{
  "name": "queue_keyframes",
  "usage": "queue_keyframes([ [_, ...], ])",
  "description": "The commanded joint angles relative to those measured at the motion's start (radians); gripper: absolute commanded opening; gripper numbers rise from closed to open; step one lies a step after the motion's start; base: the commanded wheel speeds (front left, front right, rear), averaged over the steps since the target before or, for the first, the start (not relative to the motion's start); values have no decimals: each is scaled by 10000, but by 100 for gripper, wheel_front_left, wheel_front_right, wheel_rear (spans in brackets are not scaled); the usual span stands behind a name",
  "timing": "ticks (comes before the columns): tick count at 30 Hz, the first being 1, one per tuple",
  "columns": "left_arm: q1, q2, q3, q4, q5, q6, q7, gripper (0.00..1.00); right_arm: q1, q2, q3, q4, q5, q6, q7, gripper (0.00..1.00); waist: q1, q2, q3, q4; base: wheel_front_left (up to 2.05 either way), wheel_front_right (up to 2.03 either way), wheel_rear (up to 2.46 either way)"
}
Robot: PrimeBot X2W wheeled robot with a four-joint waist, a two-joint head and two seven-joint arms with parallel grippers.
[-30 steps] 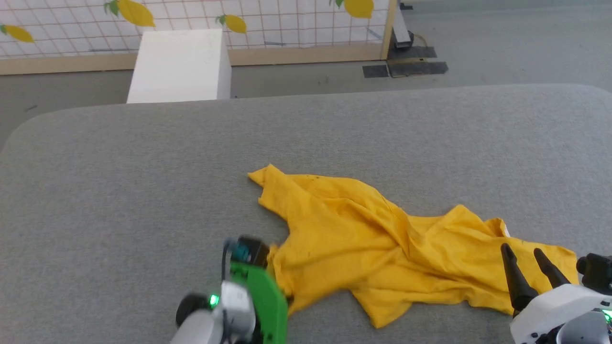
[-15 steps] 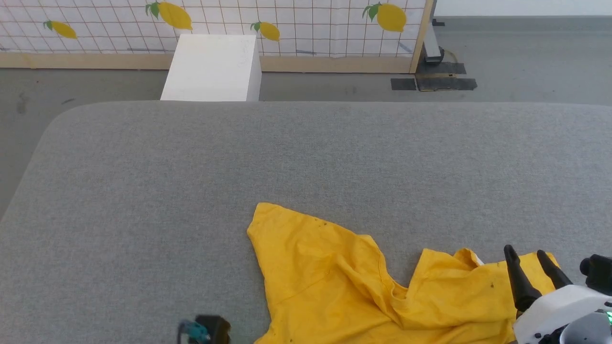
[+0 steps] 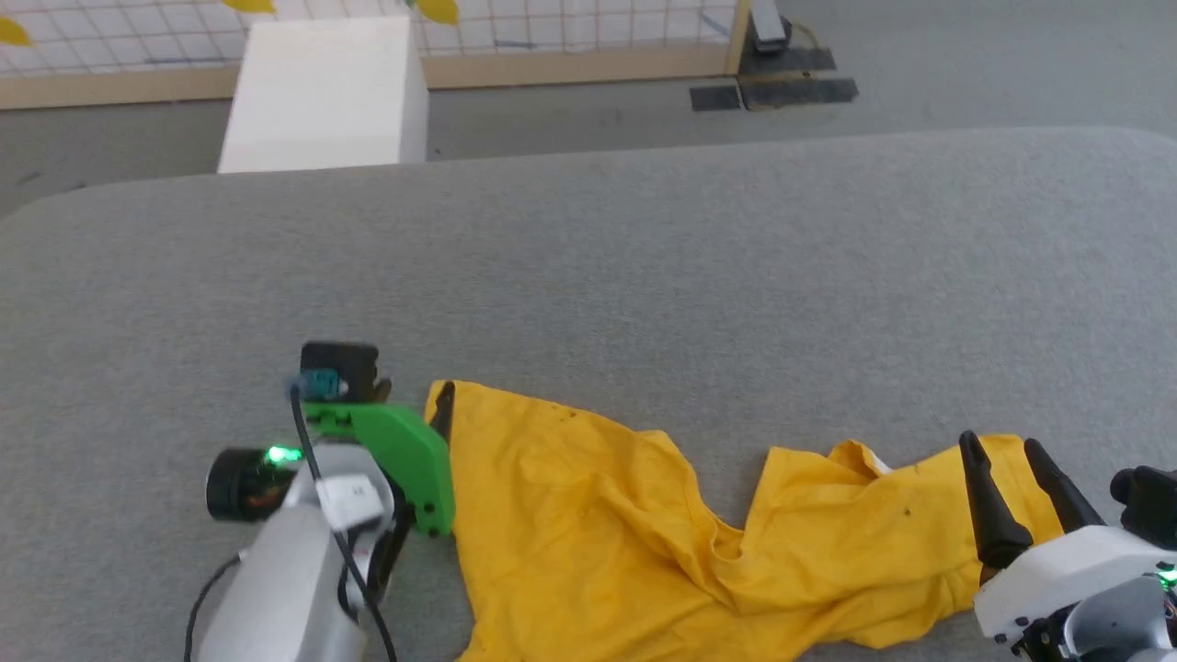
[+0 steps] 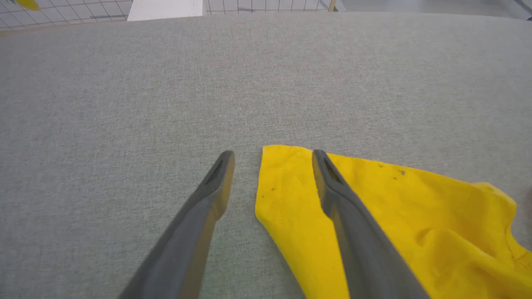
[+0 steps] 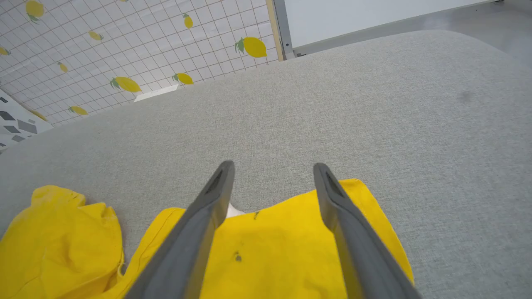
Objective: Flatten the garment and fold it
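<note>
The yellow garment (image 3: 588, 515) lies rumpled on the grey table (image 3: 644, 257), plain side up, with a dip in its middle and a small white bit (image 3: 878, 462) showing at a fold. My left gripper (image 3: 414, 400) is open at the garment's far left corner. In the left wrist view that corner (image 4: 282, 174) lies between the fingers of my left gripper (image 4: 272, 157), with one finger over the cloth. My right gripper (image 3: 999, 446) is open above the garment's right end. The right wrist view shows the cloth (image 5: 270, 249) beneath my right gripper (image 5: 273, 166).
A white box (image 3: 322, 92) stands on the floor beyond the table's far edge. Behind it is a grid partition with a wooden base (image 3: 570, 64) and dark floor plates (image 3: 772, 92). Bare grey table lies ahead of and around the garment.
The head camera has shifted. My left gripper went from the garment's near left edge to its far left corner. The garment's left part lies flatter than before. The right gripper has kept its place.
</note>
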Motion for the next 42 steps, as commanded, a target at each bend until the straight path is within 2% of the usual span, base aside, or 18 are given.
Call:
queue_keyframes([
  [1, -501, -26, 63, 424, 46, 25, 24, 100, -211, -8, 49, -6, 60, -15, -119, 100, 0, 0, 486, -505, 0, 0, 0],
  [6, -1391, 162, 104, 1829, 23, 27, 704, 100, -344, -8, 129, 68, 113, -15, -223, 100, 0, 0, 795, -971, 0, 0, 0],
  [10, -1605, 466, -30, 2538, 145, 99, 1709, 100, -363, -8, 116, 132, 149, -15, -279, 100, 0, 0, 899, -1206, 0, 0, 0],
  [15, -1352, 549, -127, 2884, -278, -163, 3075, 98, -323, -8, 108, 203, 198, -15, -287, 100, 0, 0, 898, -1320, 0, 0, 0],
  [16, -1284, 535, -148, 2868, -387, -239, 3310, 35, -311, -8, 96, 212, 202, -15, -272, 100, 0, 0, 891, -1321, 0, 0, 0],
  [17, -1192, 519, -190, 2827, -524, -347, 3624, 0, -297, -8, 72, 212, 172, -15, -239, 100, 0, 0, 877, -1314, 0, 0, 0],
  [21, -962, 536, -269, 2346, -854, -638, 4168, 0, -423, -8, -128, 88, -242, -15, -91, 100, 0, 0, 870, -1266, 0, 0, 0],
  [26, -801, 613, -207, 1852, -947, -619, 4043, 0, -1273, -8, -309, 254, -1254, -15, 594, 100, 0, 0, 911, -1227, 0, 0, 0],
  [27, -787, 620, -203, 1762, -965, -616, 4032, 0, -1559, -8, -292, 423, -1503, -15, 934, 100, 0, 0, 945, -1204, 0, 0, 0],
  [28, -790, 574, -163, 1510, -1075, -641, 3909, 0, -2406, -9, -355, 1100, -2011, -15, 1971, 100, 0, 0, 1056, -1113, 0, 0, 0],
  [35, -840, 553, -186, 1235, -1184, -669, 3821, 0, -4041, -16, -546, 3229, -2433, -15, 4978, 100, 0, 0, 1375, -834, 0, 0, 0],
  [36, -880, 521, -198, 1195, -1258, -693, 3806, 0, -4357, -32, -675, 3773, -2956, -15, 5935, 100, 0, 0, 1486, -720, 0, 0, 0],
  [38, -908, 517, -215, 1212, -1282, -708, 3793, 0, -4481, -28, -846, 3989, -3148, -15, 6416, 100, 0, 0, 1527, -653, 0, 0, 0],
  [39, -924, 515, -223, 1225, -1283, -709, 3779, 0, -4508, -25, -902, 4070, -3215, -15, 6635, 89, 0, 0, 1538, -628, 0, 0, 0],
  [40, -929, 504, -230, 1251, -1303, -710, 3774, 0, -4507, -22, -945, 4165, -3297, -15, 6954, 64, 0, 0, 1535, -601, 0, 0, 0],
  [41, -931, 496, -241, 1270, -1319, -718, 3773, 0, -4489, -20, -956, 4226, -3324, -15, 7226, 27, 0, 0, 1524, -583, 0, 0, 0],
  [42, -935, 491, -247, 1292, -1342, -730, 3765, 0, -4459, -18, -928, 4250, -3325, -15, 7517, 0, 0, 0, 1514, -565, 0, 0, 0],
])
